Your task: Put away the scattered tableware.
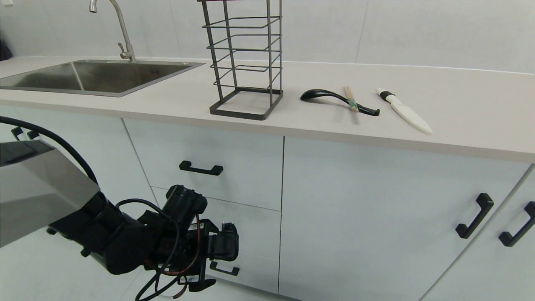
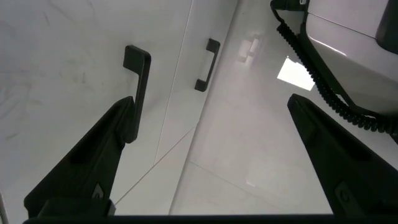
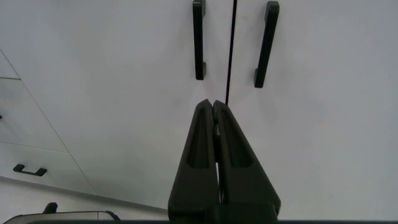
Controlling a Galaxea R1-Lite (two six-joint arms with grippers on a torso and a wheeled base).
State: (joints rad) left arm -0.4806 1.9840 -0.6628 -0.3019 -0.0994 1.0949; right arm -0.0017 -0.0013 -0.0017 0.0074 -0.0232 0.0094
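Note:
On the pale counter point(image 1: 468, 100) lie a black ladle point(image 1: 330, 97), a pair of wooden chopsticks point(image 1: 350, 99) resting across its handle, and a white knife point(image 1: 404, 110) with a black band to their right. A dark wire rack point(image 1: 246, 62) stands upright left of the ladle. My left gripper point(image 1: 217, 263) hangs low in front of the lower drawers, far beneath the counter; in the left wrist view the left gripper point(image 2: 210, 106) is open with nothing between its fingers. My right gripper point(image 3: 213, 104) is shut and empty, facing a white cabinet door.
A steel sink point(image 1: 96, 75) with a faucet point(image 1: 121, 29) fills the counter's left end. Below are white drawers with a black handle point(image 1: 201, 168) and doors with black handles point(image 1: 474, 216). Two vertical door handles point(image 3: 198, 40) flank a seam ahead of the right gripper.

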